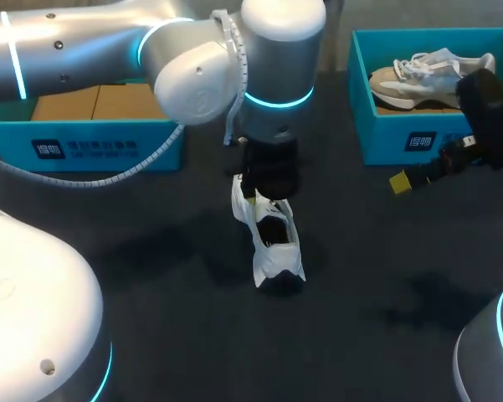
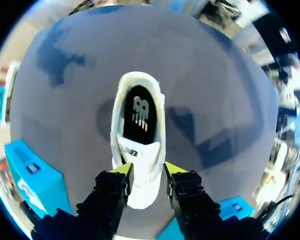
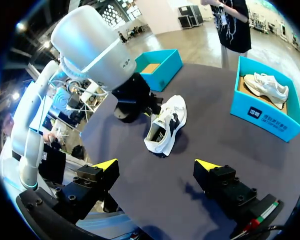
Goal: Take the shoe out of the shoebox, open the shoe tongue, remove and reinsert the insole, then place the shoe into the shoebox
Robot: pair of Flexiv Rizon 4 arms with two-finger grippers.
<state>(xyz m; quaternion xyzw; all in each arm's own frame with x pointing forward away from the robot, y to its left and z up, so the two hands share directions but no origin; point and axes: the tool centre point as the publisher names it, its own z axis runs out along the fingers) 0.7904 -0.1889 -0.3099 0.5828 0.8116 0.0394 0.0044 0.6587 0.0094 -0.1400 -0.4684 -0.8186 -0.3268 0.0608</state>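
A white shoe [image 1: 274,239] with a smooth, soft-looking upper and a black insole showing through its open mouth lies tilted near the middle of the dark matte table [image 1: 151,318], one end clamped between the yellow-tipped fingers of the left gripper [image 2: 148,170]. The right gripper [image 3: 157,165] hangs well apart, its fingers spread wide around nothing. There are two shoes and two open turquoise boxes: the left shoebox [image 1: 84,146] shows only a brown cardboard floor, and the right shoebox [image 1: 418,138] holds a second shoe [image 1: 423,75], pale grey and white, laced. From the head camera, the rounded silver left arm [image 1: 201,75] hides part of the left shoebox.
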